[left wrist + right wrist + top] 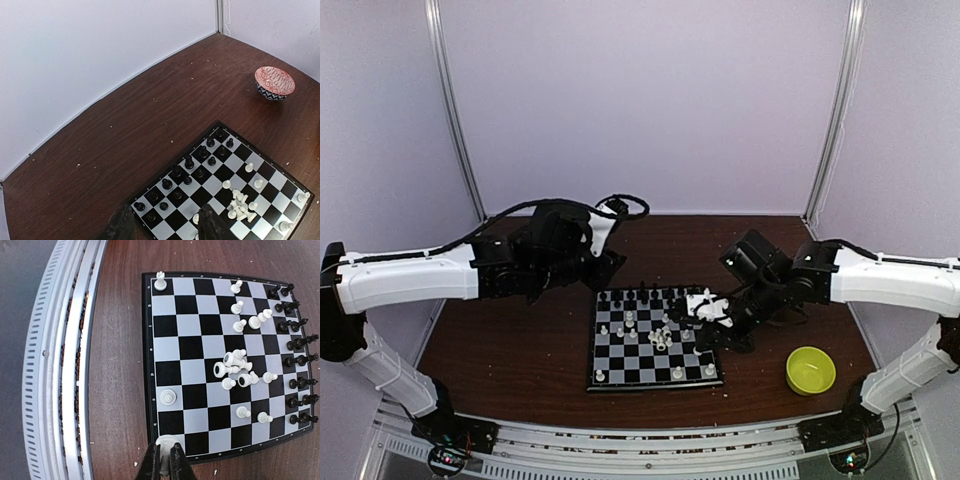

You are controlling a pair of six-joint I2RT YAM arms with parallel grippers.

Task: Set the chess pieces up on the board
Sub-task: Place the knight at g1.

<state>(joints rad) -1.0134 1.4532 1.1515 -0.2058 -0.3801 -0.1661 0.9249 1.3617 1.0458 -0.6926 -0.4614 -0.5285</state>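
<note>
From above, the board lies mid-table, with black chess pieces lined along its far edge and white ones scattered. A yellow-green bowl sits right of the board.

In the left wrist view, the left gripper hangs over a board corner, jaws parted and empty. A red-patterned bowl stands beyond the board.

In the right wrist view, the right gripper is pinched tight, apparently on a white piece at the board corner nearest the rail.

Pale lilac walls enclose a dark brown wooden table.
</note>
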